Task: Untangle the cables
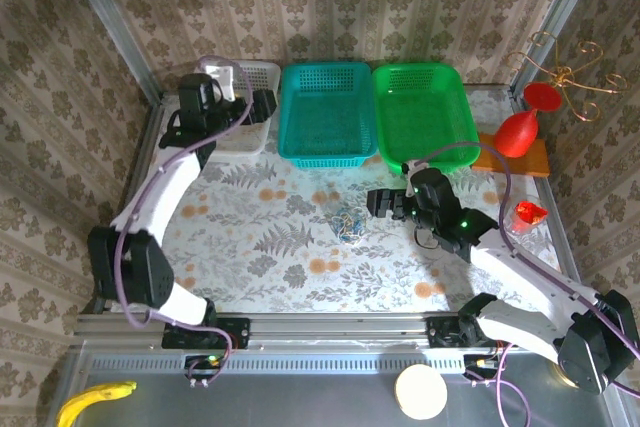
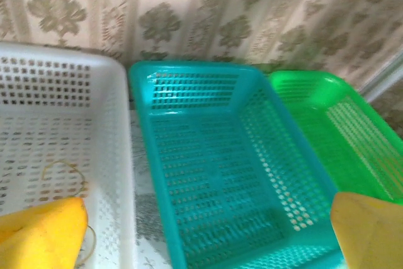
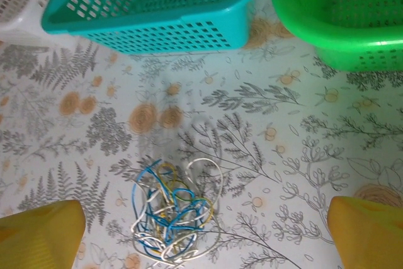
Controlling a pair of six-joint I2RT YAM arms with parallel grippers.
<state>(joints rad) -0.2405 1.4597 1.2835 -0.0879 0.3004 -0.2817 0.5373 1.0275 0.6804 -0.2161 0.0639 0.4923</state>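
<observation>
Cables (image 3: 171, 213) bunched on table (image 1: 262, 247), teal basket (image 1: 328, 112), green basket (image 1: 424, 117) behind

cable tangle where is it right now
The cable tangle lies on the table near its middle, in front of the teal basket and just left of the right claw in the top view.

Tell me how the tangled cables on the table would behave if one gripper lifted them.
The cables are thin, looped strands, so they would probably hang floppy. The tangle looks loose, so some loops may slip out. Lying flat on the table, it seems unlikely to roll.
</observation>
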